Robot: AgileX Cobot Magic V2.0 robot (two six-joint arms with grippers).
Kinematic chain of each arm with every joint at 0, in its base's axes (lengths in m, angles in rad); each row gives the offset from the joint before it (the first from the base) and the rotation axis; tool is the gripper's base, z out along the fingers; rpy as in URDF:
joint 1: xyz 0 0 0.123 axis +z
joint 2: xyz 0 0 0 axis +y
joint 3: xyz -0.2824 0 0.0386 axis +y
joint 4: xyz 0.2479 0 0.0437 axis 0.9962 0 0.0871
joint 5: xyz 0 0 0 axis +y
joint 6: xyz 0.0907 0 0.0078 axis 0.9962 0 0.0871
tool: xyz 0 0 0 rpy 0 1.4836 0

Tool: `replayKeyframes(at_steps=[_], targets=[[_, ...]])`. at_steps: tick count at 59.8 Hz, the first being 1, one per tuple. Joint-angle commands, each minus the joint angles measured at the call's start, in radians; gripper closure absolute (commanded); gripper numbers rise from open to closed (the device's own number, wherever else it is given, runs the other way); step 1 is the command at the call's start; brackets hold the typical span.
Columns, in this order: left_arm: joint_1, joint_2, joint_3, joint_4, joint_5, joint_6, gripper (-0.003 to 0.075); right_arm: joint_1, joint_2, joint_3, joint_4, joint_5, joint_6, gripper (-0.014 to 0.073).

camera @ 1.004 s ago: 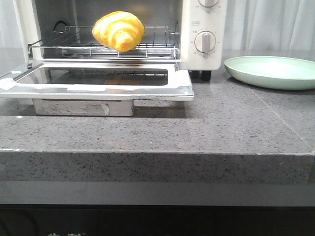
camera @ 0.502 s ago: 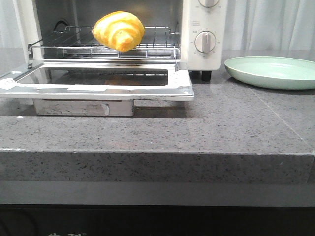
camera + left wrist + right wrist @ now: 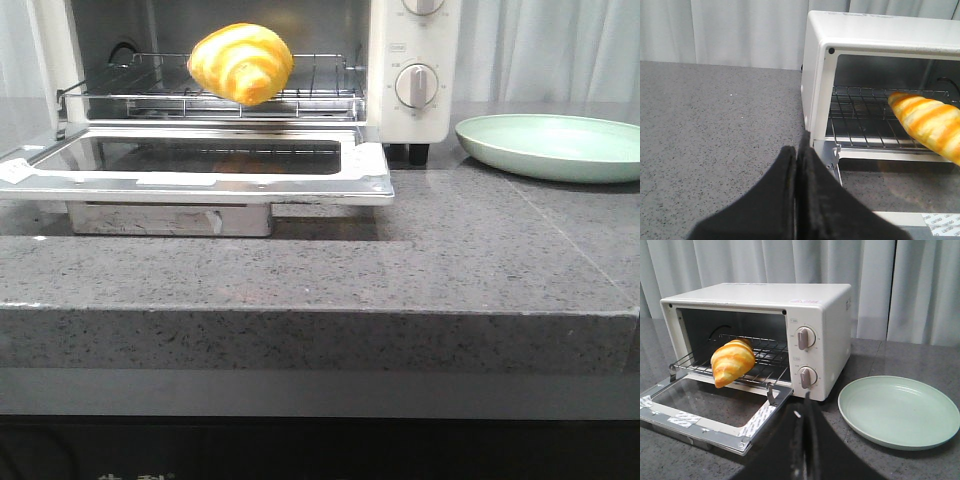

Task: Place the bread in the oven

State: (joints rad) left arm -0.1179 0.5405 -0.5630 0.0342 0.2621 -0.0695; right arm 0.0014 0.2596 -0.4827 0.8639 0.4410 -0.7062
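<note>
**Front view: bread on the oven rack**

We see the bread [image 3: 241,63] lying on the wire rack [image 3: 320,92] of the oven [image 3: 415,60], overhanging the rack's front edge, door [image 3: 200,165] dropped flat. Pale green plate [image 3: 555,147] sits near the counter's [image 3: 450,250] right edge. Left gripper [image 3: 796,165] and right gripper [image 3: 805,410] are both closed tight, holding nothing.

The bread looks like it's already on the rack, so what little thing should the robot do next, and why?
Probably nudge the bread deeper. It sits on the wire rack of the oven with its front end overhanging the rack's edge above the lowered door. Both hands, left hand and right hand, are shut and empty, clear of the oven, so either could push it in before closing the door.
</note>
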Motion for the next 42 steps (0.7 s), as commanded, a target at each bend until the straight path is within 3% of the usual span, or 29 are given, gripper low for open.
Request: replayKeyframes(at_steps=[1, 42], targets=[[0.004, 0.0, -0.027, -0.001, -0.082, -0.007, 0.0741, 0.001, 0.006, -0.024, 0.019, -0.047, -0.012, 0.065], [0.004, -0.005, -0.015, 0.015, -0.081, -0.007, 0.0741, 0.001, 0.006, -0.024, 0.019, -0.043, -0.012, 0.065]])
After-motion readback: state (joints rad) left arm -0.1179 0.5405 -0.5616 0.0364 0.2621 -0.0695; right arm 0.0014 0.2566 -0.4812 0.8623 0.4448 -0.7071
